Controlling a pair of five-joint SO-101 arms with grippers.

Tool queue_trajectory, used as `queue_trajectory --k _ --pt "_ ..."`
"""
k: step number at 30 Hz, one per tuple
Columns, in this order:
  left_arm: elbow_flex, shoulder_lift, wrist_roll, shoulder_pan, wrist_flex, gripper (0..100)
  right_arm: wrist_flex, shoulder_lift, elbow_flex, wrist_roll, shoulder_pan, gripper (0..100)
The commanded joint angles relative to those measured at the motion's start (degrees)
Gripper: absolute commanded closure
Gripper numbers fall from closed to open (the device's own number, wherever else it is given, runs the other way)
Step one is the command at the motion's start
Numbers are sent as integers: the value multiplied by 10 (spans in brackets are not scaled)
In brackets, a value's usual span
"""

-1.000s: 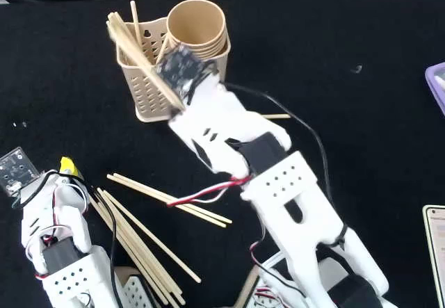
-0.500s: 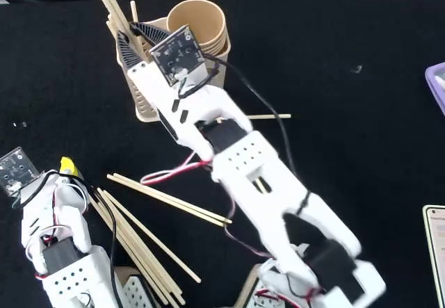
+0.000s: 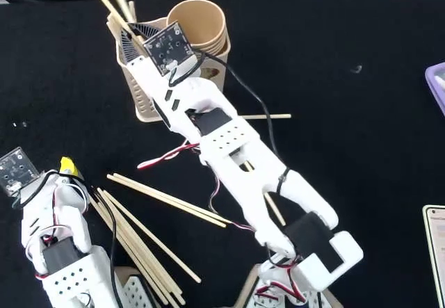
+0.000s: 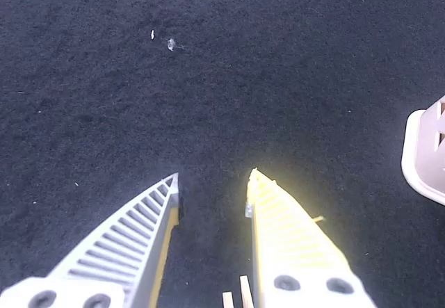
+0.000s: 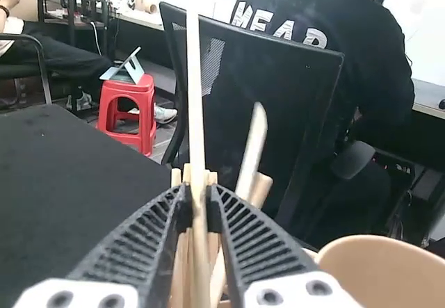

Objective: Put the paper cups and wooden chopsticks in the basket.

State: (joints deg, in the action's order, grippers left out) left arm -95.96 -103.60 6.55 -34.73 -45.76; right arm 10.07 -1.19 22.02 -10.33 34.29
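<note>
Now my right jaws clamp a wooden chopstick [image 5: 194, 78] over the basket [image 3: 142, 99] of paper cups [image 3: 198, 19]; my left jaws gape above the table [image 4: 208, 78].

Black tabletop [image 3: 361, 37]; red stool [image 5: 126, 110]; black mesh chair [image 5: 278, 92].

- two arms [image 3: 229, 138]
- one basket [image 3: 138, 94]
- one nested stack of cups [image 3: 197, 21]; several rims show, too close to count
- chopsticks [image 3: 167, 198] on the table: a pair, a bundle of at least four, two singles partly hidden
- more chopsticks upright in the basket, too crowded to count
</note>
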Motion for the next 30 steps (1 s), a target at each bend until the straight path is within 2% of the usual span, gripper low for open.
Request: queue_trajectory --k 1,4,13,24,27,30 --pt "-6 -9 -6 1 11 834 11 -46 -44 4 -11 987" --pt "-6 -9 -6 1 11 834 4 -70 -41 4 -10 987" --pt "-6 -9 -6 1 11 834 -103 -150 -42 4 -9 987" --pt "-6 -9 -6 1 11 834 -68 -132 -78 5 -10 985" --pt "-6 -9 -6 1 11 834 -66 -85 -124 46 -10 981" --pt "-6 -9 -6 1 11 834 -83 -29 -175 107 -11 920"
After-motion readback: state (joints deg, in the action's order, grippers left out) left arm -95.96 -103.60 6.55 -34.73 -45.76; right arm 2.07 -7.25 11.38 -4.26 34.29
